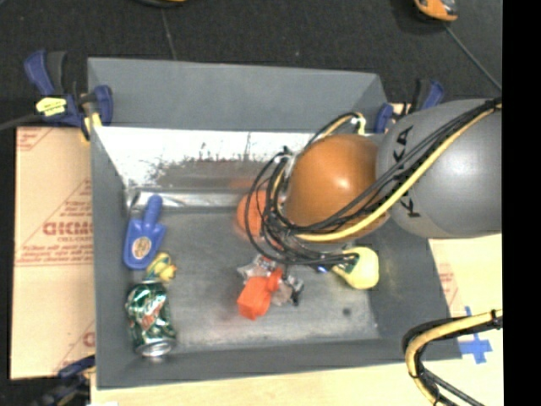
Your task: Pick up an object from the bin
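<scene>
My gripper (275, 279) hangs low in the middle of the bin, just below the orange wrist cover. An orange-red block-shaped thing (254, 299) lies right at its fingertips, touching or nearly touching them; whether the fingers are round it I cannot tell. A pale yellow rounded thing (362, 269) lies just to the right of the gripper. An orange ball (247, 214) peeks out behind the cables, up and to the left.
Along the bin's left side lie a blue hand-shaped toy (141, 233), a small yellow duck-like toy (161, 268) and a crushed green soda can (150, 317). The arm and its cables cover much of the bin's right half.
</scene>
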Robot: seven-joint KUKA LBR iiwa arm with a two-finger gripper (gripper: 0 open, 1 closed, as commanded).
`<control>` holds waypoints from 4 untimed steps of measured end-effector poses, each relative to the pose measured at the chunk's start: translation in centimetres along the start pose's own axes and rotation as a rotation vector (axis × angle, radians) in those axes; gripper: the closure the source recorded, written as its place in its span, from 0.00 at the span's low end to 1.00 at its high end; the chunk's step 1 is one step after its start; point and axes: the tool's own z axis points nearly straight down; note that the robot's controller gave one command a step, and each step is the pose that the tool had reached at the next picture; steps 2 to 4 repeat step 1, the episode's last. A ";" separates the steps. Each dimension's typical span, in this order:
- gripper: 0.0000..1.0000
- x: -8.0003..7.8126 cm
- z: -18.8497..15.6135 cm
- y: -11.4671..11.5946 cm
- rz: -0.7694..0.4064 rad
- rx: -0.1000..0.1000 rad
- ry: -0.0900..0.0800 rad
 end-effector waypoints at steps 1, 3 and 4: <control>1.00 0.0 -4.2 0.0 -0.001 -0.005 0.003; 1.00 0.0 -4.2 0.0 -0.001 -0.005 0.003; 1.00 0.0 -4.2 0.0 -0.001 -0.005 0.003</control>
